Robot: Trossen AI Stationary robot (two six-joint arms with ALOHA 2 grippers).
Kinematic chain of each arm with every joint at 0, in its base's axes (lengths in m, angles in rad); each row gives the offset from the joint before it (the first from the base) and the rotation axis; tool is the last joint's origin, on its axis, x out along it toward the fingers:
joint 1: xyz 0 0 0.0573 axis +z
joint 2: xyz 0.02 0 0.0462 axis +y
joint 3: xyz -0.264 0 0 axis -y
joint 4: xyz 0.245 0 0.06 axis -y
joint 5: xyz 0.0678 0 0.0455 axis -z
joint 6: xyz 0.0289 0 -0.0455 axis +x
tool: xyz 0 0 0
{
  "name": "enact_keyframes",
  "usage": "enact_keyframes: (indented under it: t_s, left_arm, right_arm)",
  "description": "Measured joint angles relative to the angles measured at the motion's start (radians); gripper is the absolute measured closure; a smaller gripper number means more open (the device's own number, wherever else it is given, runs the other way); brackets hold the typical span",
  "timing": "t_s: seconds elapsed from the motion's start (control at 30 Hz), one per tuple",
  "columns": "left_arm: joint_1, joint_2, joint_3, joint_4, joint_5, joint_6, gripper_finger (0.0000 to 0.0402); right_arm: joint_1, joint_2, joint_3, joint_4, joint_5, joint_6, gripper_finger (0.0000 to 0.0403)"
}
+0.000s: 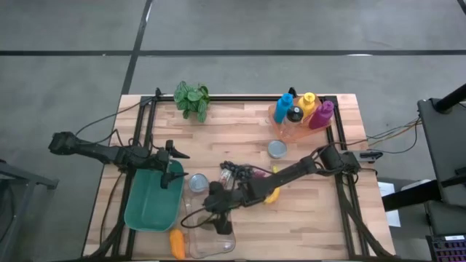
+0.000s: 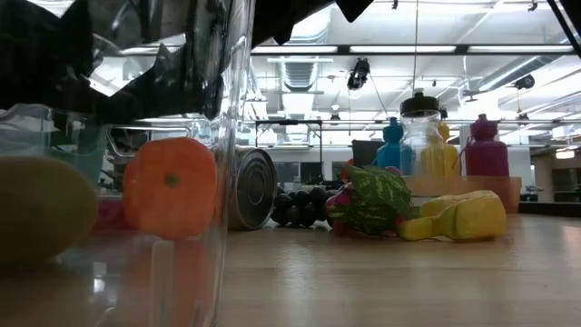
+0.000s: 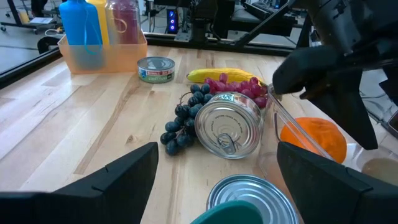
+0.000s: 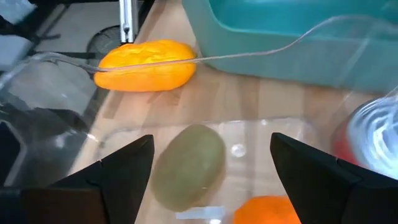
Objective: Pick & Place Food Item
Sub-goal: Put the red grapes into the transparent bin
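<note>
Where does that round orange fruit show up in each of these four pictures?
High view: hidden under the right arm, not visible.
Low view: orange at left, behind the clear container's wall.
Left wrist view: at right, inside that container.
Right wrist view: at bottom edge.
Shared landmark: the clear container.

Potted plant (image 1: 192, 99); bottle tray (image 1: 301, 129) at table's far edge

No legible text, not even on the labelled tin (image 3: 155, 69).
</note>
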Motion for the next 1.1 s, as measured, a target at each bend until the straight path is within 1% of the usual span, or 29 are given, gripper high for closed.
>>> enact_keyframes:
  t_s: [0.13,0.23,0.37,0.47,0.63,0.7,0.93,1.03,1.1]
  left_arm:
    - [0.0,-0.001,0.0,0.0,0.0,0.0,0.0066]
    - [0.0,-0.001,0.0,0.0,0.0,0.0,0.0066]
    - [0.0,-0.001,0.0,0.0,0.0,0.0,0.0066]
    - [0.0,-0.001,0.0,0.0,0.0,0.0,0.0066]
    - [0.0,0.0,0.0,0.0,0.0,0.0,0.0066]
    - [0.0,0.0,0.0,0.0,0.0,0.0,0.0066]
    - [0.0,0.0,0.0,0.0,0.0,0.0,0.0066]
    - [0.0,0.0,0.0,0.0,0.0,0.0,0.0066]
    - [0.0,-0.001,0.0,0.0,0.0,0.0,0.0066]
  right_arm:
    - [0.002,-0.026,0.015,0.001,0.052,-0.08,0.0083]
    - [0.003,-0.048,0.015,-0.002,0.073,-0.105,0.0083]
    - [0.003,-0.072,0.003,-0.013,0.139,-0.138,0.0083]
    - [0.003,-0.112,-0.005,-0.037,0.191,-0.17,0.0083]
    - [0.004,-0.177,-0.038,-0.086,0.238,-0.198,0.0083]
    - [0.008,-0.204,-0.07,-0.082,0.265,-0.198,0.0083]
    - [0.041,-0.336,-0.225,-0.051,0.426,-0.174,0.0083]
    - [0.044,-0.391,-0.312,-0.052,0.473,-0.119,0.0083]
    - [0.041,-0.426,-0.362,-0.05,0.484,-0.051,0.0083]
